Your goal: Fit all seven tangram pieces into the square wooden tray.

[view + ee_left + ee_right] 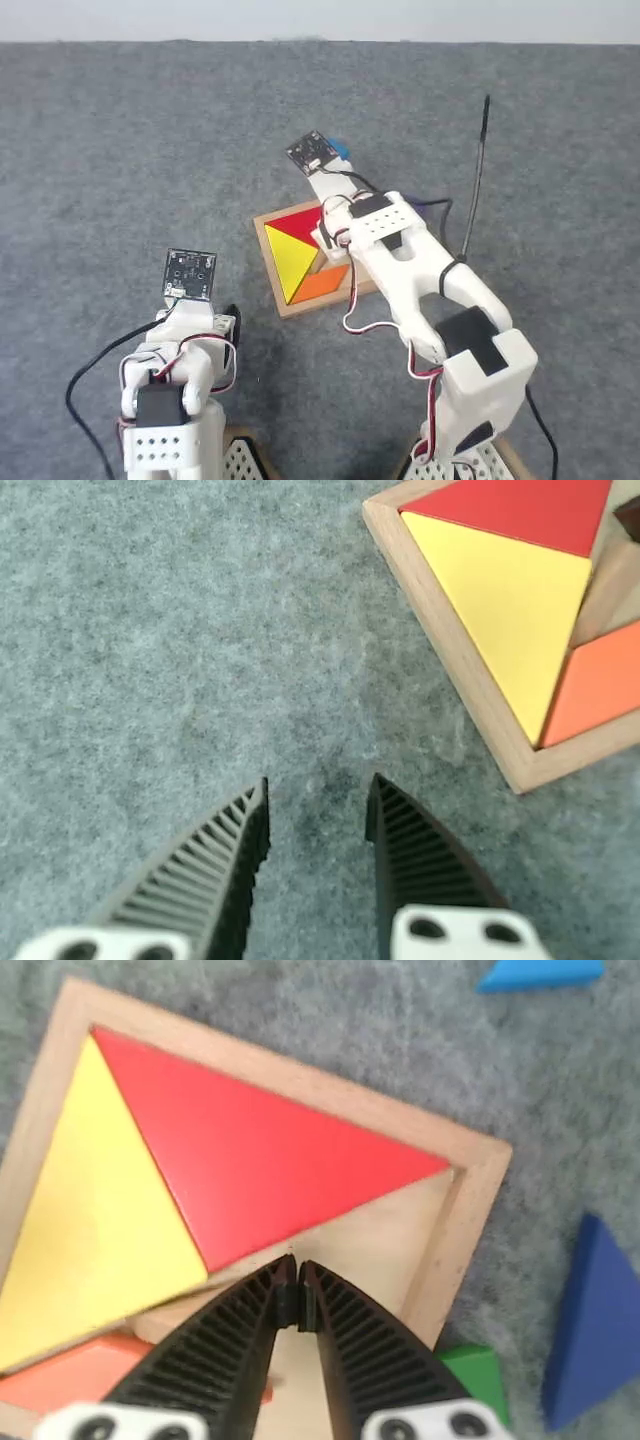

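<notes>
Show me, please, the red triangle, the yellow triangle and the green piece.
red triangle [250,1154], right wrist view, the middle of its top face.
yellow triangle [510,610], left wrist view, the middle of its top face.
green piece [485,1380], right wrist view, its visible corner.

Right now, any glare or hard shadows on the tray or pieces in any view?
High view: soft, even light, no glare on the tray. Left wrist view: a dim, soft shadow on the mat between the tips of the open left tool. Right wrist view: the red triangle is evenly lit, with no hot spots near the shut right tool.
</notes>
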